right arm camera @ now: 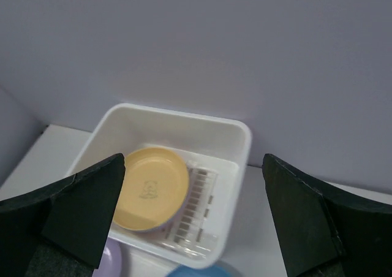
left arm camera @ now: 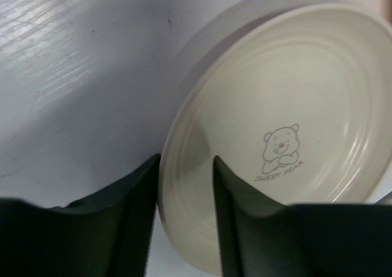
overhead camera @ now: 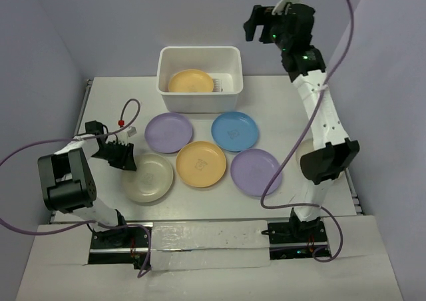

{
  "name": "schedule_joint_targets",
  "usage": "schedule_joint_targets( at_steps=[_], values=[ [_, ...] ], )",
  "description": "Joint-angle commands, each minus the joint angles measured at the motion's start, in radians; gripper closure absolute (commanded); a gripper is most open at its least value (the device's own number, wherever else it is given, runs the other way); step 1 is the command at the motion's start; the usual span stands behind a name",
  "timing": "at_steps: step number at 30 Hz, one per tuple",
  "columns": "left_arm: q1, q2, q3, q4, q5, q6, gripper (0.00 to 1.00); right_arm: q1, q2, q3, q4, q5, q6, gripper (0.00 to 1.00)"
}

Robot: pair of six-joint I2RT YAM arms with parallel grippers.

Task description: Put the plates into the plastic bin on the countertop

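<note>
White countertop [overhead camera: 286,101] between lavender walls [overhead camera: 166,8], bin [overhead camera: 198,48] at back, long side left-to-right, yellow-orange plate [overhead camera: 190,82] flat inside, other plates [overhead camera: 201,163] face-up in front, left gripper [left arm camera: 184,160] astride rim of cream plate [left arm camera: 294,105], pinch unclear, right gripper [overhead camera: 256,24] spread wide, raised near bin.

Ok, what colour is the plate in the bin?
Yellow-orange. The plate in the bin shows best in the right wrist view.

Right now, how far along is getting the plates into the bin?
Done: a yellow plate lies in the plastic bin, the right claw open and empty above it. In hand: the left claw straddles the cream plate's rim, grip uncertain. Left: that plate plus the far purple plate, blue plate, orange plate, near purple plate and second cream plate on the countertop.
</note>
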State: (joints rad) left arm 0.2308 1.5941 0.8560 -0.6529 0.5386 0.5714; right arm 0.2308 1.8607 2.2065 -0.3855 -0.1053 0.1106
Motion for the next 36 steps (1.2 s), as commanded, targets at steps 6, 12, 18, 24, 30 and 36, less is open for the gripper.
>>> schedule_joint_targets(
  at_steps=[6, 12, 18, 24, 30, 36],
  values=[
    [0.008, -0.011, 0.037, -0.049, 0.017, 0.079, 0.89, -0.331, -0.042, -0.270, -0.298, -0.070, -0.157, 0.00],
    [0.057, -0.206, 0.113, -0.294, 0.065, 0.201, 1.00, -0.488, -0.001, -0.335, -0.386, -0.132, -0.252, 0.02],
    [0.067, -0.281, 0.362, -0.486, 0.218, 0.128, 1.00, -0.574, 0.015, -0.384, -0.449, -0.122, -0.383, 0.03],
    [-0.008, -0.209, 0.676, -0.197, 0.297, -0.406, 1.00, -0.648, -0.001, -0.487, -0.476, -0.075, -0.445, 0.06],
    [-0.227, -0.047, 0.871, 0.210, -0.088, -0.782, 1.00, -0.687, -0.090, -0.609, -0.453, -0.047, -0.458, 0.07],
    [-0.373, 0.297, 1.301, 0.196, -0.352, -0.836, 1.00, -0.688, -0.234, -0.718, -0.435, -0.071, -0.426, 0.08]
  ],
)
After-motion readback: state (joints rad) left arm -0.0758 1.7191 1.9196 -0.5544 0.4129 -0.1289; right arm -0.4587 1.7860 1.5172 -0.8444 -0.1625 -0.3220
